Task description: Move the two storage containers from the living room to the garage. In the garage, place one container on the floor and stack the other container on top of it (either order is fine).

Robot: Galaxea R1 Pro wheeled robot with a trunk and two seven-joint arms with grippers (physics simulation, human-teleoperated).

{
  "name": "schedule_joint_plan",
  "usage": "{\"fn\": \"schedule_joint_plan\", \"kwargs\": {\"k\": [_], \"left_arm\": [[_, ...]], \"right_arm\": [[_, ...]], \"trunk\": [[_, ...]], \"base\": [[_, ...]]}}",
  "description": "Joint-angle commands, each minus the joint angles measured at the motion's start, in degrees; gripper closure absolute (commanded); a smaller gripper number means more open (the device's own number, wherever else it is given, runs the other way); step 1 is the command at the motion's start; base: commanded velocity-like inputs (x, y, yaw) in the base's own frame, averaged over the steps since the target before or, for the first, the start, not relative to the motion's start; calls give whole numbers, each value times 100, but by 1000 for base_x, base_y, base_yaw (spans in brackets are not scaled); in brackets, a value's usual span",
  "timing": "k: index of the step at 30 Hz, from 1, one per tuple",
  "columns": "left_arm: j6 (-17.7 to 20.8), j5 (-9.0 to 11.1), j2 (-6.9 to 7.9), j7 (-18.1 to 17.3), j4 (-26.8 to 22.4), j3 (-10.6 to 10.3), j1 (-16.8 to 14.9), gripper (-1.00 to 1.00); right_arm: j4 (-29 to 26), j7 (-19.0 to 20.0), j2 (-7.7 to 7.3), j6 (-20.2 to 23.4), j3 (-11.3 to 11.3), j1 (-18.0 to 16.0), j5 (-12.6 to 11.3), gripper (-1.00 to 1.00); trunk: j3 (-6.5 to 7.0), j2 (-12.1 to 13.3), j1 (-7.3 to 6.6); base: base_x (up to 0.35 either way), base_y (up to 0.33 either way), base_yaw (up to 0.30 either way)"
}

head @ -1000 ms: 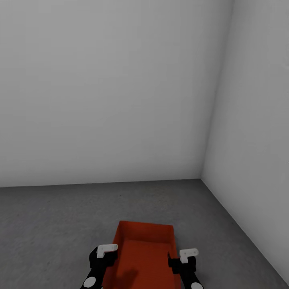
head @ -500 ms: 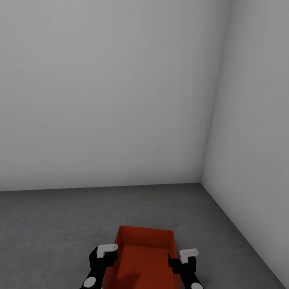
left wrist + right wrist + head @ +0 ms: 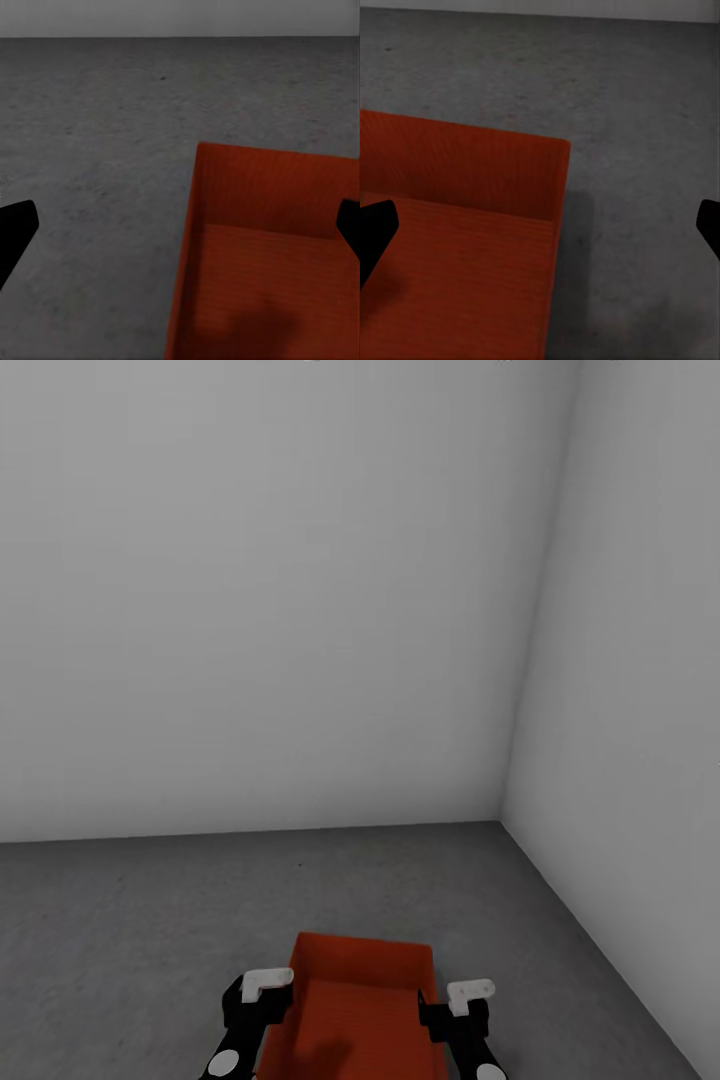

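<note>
From the head view, 1 orange-red container (image 3: 362, 1000) sits low in front of the robot, between the left gripper (image 3: 262, 992) and the right gripper (image 3: 462, 1000), over the grey concrete floor (image 3: 120, 920) near a corner of 2 plain walls (image 3: 300, 600); this looks like the garage, and neither gripper holds the box, which stays on the floor as the open grippers rise away from it. In the left wrist view, the container (image 3: 270, 255) has its side wall running between the 2 dark fingertips (image 3: 15, 232), with one tip outside over the floor (image 3: 97, 135) and the other over the inside; the jaws stand apart across that wall, and they do not press on it. The box is empty, with only a soft shadow on its bottom. In the right wrist view, the container (image 3: 457, 247) is again empty, its corner near the floor (image 3: 637, 150), a shadow beside it; the jaws straddle the wall, but do not clamp it.
</note>
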Motion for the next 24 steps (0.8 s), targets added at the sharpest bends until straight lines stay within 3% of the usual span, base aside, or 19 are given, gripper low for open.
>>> {"fn": "schedule_joint_plan", "kwargs": {"k": [1, 24], "left_arm": [[-23, 60, 4, 33, 5, -49, -4, -100], [-23, 60, 4, 33, 5, -49, -4, -100]], "right_arm": [[6, -58, -1, 2, 41, -4, 27, -100], [6, -63, -1, 10, 34, -4, 27, -100]], "trunk": [[12, 39, -24], [425, 962, -529]], "base": [[0, 0, 0], [0, 0, 0]]}}
